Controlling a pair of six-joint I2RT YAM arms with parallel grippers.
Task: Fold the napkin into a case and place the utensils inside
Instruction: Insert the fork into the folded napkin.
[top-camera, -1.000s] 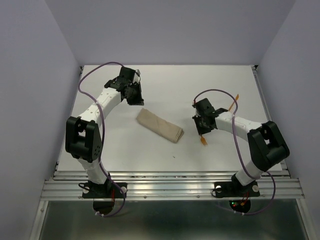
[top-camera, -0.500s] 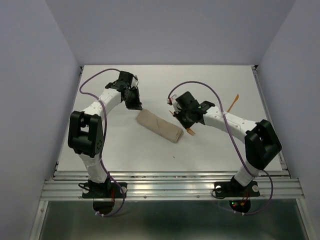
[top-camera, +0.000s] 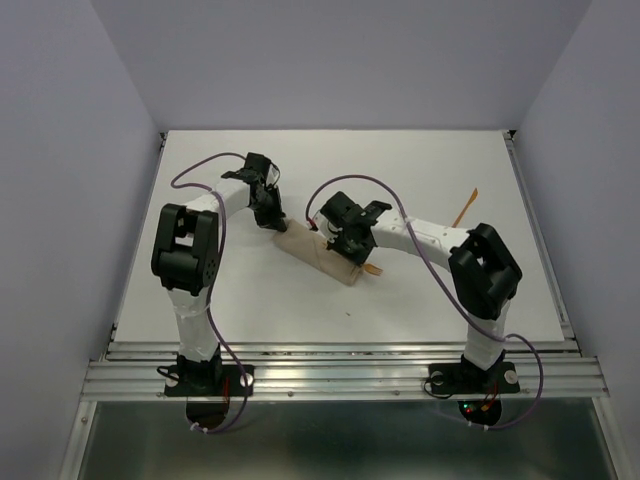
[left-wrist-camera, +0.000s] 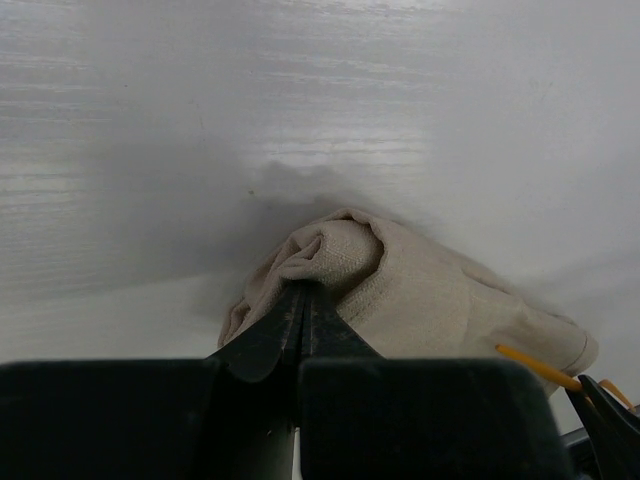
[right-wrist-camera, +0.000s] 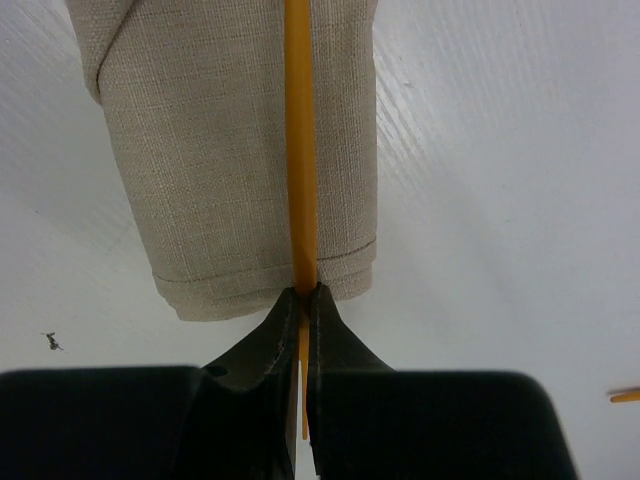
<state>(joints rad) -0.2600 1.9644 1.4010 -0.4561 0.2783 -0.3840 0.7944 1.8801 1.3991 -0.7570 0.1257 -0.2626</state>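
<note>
The white table (top-camera: 200, 300) has the case (top-camera: 312, 250) lying near its middle. The left gripper (left-wrist-camera: 303, 292) has come to the case's 10 o'clock end and presses on the cloth with shut fingers. The right gripper (right-wrist-camera: 303, 295), clenched on one orange utensil (right-wrist-camera: 300, 150), has carried it over from 3 o'clock. It now lies along the case top, so I think it can slide in next. The other utensil (top-camera: 467, 208) waits at 2 o'clock.

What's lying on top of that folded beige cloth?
A thin orange utensil lies along the top of the cloth case, its near end pinched in the right pincer. Whether anything is inside the folds cannot be seen.
</note>
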